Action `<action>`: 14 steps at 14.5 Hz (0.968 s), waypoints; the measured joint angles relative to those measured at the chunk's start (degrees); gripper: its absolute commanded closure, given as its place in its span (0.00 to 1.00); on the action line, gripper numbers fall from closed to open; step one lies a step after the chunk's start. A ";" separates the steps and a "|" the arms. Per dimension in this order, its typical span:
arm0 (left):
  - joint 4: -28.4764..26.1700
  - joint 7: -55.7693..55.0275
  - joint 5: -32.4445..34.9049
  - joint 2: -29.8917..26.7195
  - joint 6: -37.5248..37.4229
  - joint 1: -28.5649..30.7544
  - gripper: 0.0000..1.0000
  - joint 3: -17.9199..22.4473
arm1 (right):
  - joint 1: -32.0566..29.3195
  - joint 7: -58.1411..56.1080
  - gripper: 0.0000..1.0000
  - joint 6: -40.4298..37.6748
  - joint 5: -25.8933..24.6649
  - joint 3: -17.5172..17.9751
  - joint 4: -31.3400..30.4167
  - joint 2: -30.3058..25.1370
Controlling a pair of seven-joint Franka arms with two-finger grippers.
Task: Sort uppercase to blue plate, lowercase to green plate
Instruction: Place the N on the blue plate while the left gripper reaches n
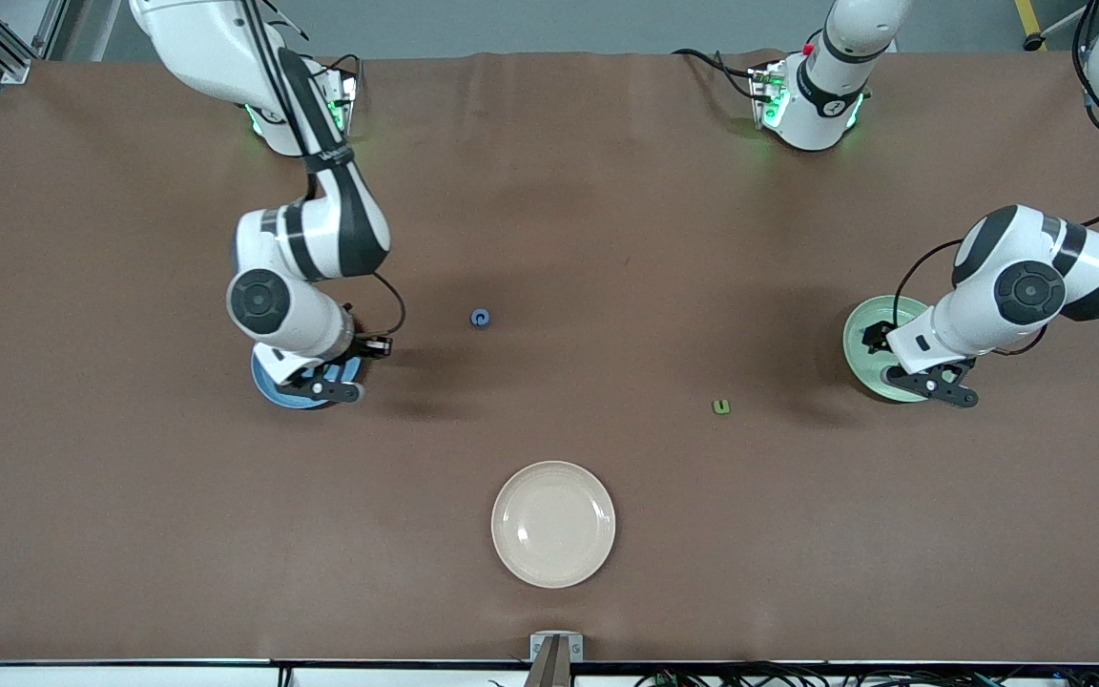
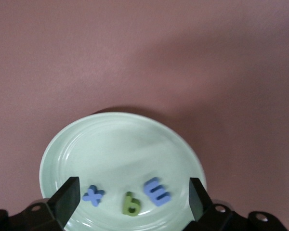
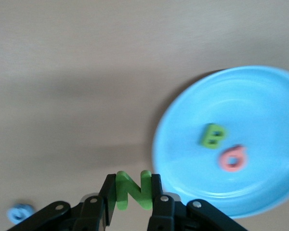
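Note:
My right gripper (image 3: 133, 191) is shut on the green N (image 3: 133, 188) and holds it up by the rim of the blue plate (image 3: 260, 96). A green B (image 3: 213, 135) and a red Q (image 3: 232, 158) lie in that plate. In the front view the right gripper (image 1: 325, 386) covers much of the blue plate (image 1: 268, 386). My left gripper (image 2: 132, 196) is open over the green plate (image 2: 120, 139), which holds a blue x (image 2: 93, 195), a green b (image 2: 131, 204) and a blue m (image 2: 157, 191). In the front view the left gripper (image 1: 931, 382) covers part of the green plate (image 1: 862, 334). A blue C (image 1: 481, 319) and a green u (image 1: 721, 407) lie on the table between the plates.
A cream plate (image 1: 553, 524) sits mid-table, nearer the front camera than both letters. The brown table cover (image 1: 607, 191) spreads under everything. The blue C also shows in the right wrist view (image 3: 20, 211).

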 measured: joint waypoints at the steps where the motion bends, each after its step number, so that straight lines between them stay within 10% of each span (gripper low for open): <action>1: 0.74 -2.48 -1.06 0.00 -0.50 -1.00 0.01 -0.90 | -0.03 -1.77 0.98 -0.23 -0.53 -1.07 -1.09 -0.76; 8: 3.31 -32.36 -3.54 1.60 -0.63 -15.58 0.01 -0.31 | -0.01 -7.91 0.98 7.00 -1.01 -4.51 -12.14 -3.44; 14: 7.64 -43.13 -3.54 4.35 5.40 -31.21 0.01 10.36 | 0.48 -8.00 0.97 14.05 -1.02 -4.27 -17.04 -3.47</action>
